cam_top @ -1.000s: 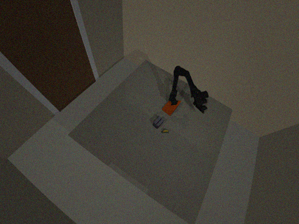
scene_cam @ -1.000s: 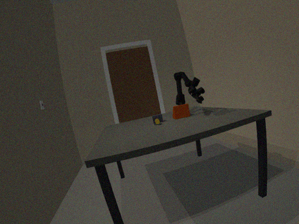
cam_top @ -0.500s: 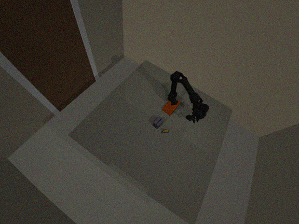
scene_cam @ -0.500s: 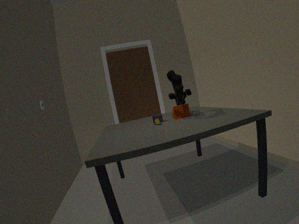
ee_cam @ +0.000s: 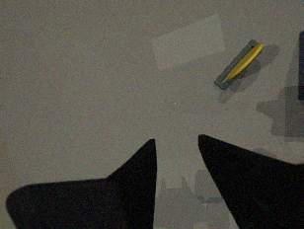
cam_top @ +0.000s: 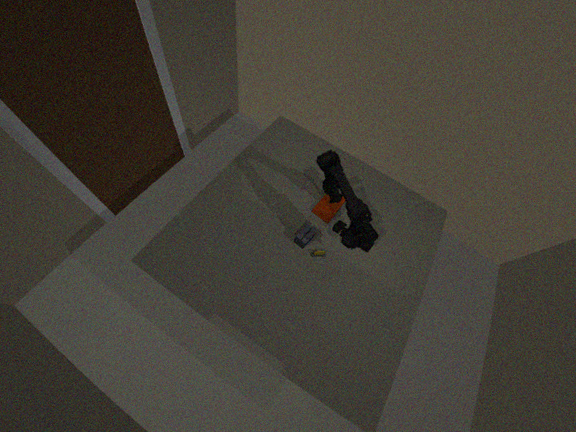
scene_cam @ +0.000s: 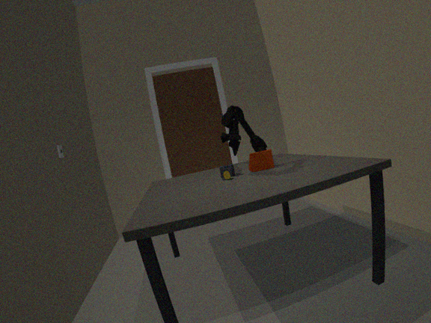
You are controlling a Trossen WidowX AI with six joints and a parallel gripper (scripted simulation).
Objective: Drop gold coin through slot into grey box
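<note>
In the wrist view the two dark fingers are running off the bottom edge, and the grey box (ee_cam: pixel 301 64) is showing only a dark strip at the right edge. In the top view the coin (cam_top: pixel 318 253) is appearing too small to tell from its holder.
</note>
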